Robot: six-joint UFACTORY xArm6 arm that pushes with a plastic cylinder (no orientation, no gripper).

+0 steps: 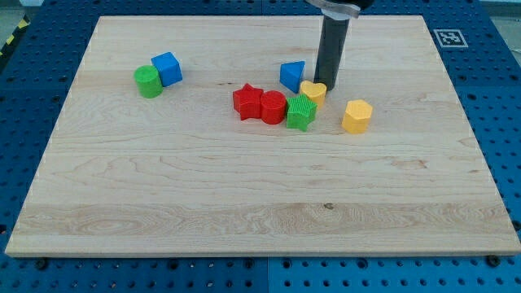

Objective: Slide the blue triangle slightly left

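The blue triangle [292, 75] lies on the wooden board [260, 195] a little right of centre, near the view's top. My tip [326, 85] stands just to its right, close to it, and right behind the yellow heart [313, 92]. The rod rises straight up out of the view's top. The tip does not touch the triangle. The yellow heart sits just below and to the right of the triangle, almost touching it.
A green star [300, 112], a red rounded block [273, 107] and a red star [247, 101] form a row below the triangle. A yellow hexagon [356, 116] lies to the right. A blue cube [167, 67] and green cylinder [148, 81] sit at the left.
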